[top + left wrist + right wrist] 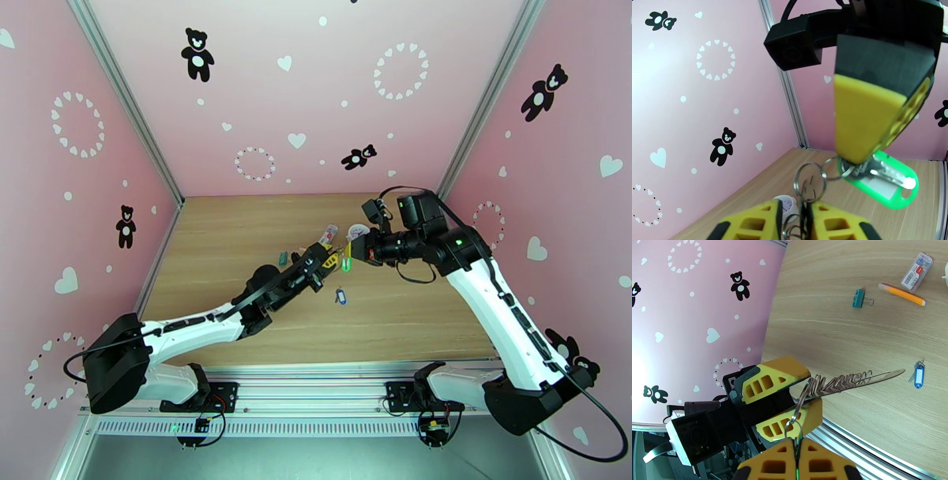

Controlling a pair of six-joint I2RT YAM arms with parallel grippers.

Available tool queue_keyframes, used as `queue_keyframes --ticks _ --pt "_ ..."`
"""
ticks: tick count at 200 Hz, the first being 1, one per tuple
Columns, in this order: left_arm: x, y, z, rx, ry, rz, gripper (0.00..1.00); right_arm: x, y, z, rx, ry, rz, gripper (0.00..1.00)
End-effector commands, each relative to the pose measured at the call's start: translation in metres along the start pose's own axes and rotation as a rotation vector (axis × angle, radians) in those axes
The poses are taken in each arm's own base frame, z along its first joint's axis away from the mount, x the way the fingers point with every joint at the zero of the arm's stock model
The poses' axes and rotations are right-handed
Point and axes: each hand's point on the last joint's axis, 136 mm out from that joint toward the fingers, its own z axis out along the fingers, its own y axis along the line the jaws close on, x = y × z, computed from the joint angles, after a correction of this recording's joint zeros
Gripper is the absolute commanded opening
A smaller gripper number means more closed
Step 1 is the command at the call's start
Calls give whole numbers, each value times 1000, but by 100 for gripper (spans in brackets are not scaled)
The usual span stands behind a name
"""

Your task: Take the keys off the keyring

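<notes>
Above the middle of the table my two grippers meet tip to tip. My left gripper (330, 259) (804, 207) (802, 392) is shut on the keyring (809, 183), a cluster of thin metal rings. In the right wrist view the keyring (837, 383) looks stretched into a wire coil. My right gripper (348, 256) (854, 160) (796, 443) is shut on the green key (890, 189), whose metal blade lies over its green tag. A small ring links that key to the keyring. The blue key (340, 296) (918, 377) lies loose on the table, below both grippers.
A teal binder clip (858, 298), an orange pen (902, 294) and a small clear box (917, 272) lie toward the back of the wooden table (411, 316). A white round item (788, 205) sits on the table behind the grippers. Pink walls close in three sides.
</notes>
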Motion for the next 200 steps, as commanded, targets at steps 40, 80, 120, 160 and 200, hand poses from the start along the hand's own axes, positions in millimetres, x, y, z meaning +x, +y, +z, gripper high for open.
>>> queue_keyframes --ticks 40,80,120,160,200 --pt "-20 -5 -10 122 -25 -37 17 -6 21 -10 -57 -38 -31 0" --pt "-24 -4 -12 138 -29 -66 16 -12 30 -13 -89 -58 -65 0" --pt "-25 -4 -13 149 -24 -89 18 -11 43 -20 -110 -49 -185 0" --pt "-31 -2 -25 177 -5 -131 32 -8 46 -23 -92 -2 -330 0" --pt "-37 -4 -35 207 6 -147 41 -13 48 -16 -108 23 -350 0"
